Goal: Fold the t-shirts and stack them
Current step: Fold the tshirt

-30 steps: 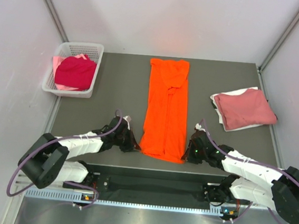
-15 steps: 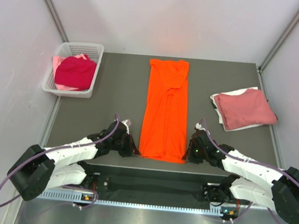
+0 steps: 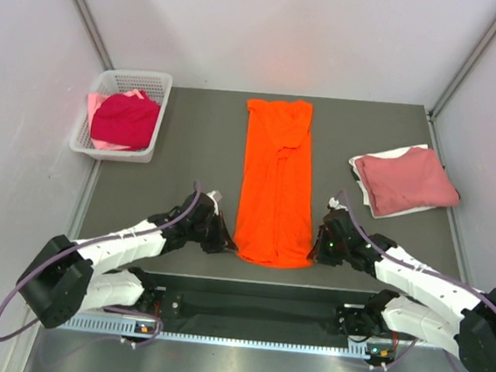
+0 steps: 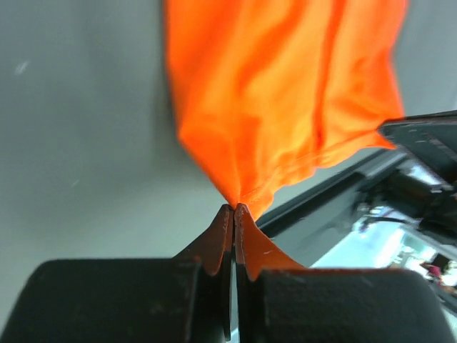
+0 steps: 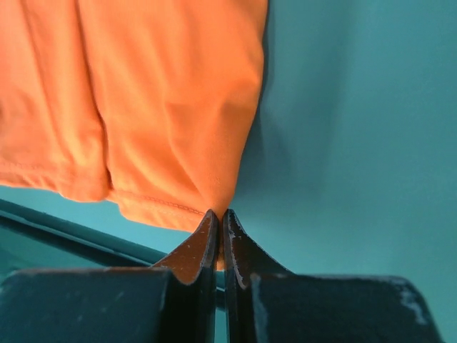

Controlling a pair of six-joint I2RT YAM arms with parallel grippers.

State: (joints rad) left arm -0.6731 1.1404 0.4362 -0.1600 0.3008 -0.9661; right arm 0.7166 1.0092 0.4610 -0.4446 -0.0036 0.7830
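A bright orange t-shirt (image 3: 274, 184) lies folded into a long narrow strip down the middle of the table, collar end far. My left gripper (image 3: 224, 247) is shut on its near left corner (image 4: 239, 196), and my right gripper (image 3: 314, 256) is shut on its near right corner (image 5: 214, 200). The near hem is lifted slightly off the table. A dusty rose t-shirt (image 3: 407, 181) lies folded on top of a white one (image 3: 362, 164) at the right. A crimson t-shirt (image 3: 126, 119) and a pale pink one (image 3: 98, 101) sit in the basket.
The white lattice basket (image 3: 144, 79) stands at the far left of the table. The table's near edge and the black arm rail (image 3: 254, 310) run just below the orange hem. Grey walls close in on both sides.
Both grippers have lifted the near hem a little and drawn it slightly away from the near edge. The orange strip looks a touch shorter; its far end has not moved.
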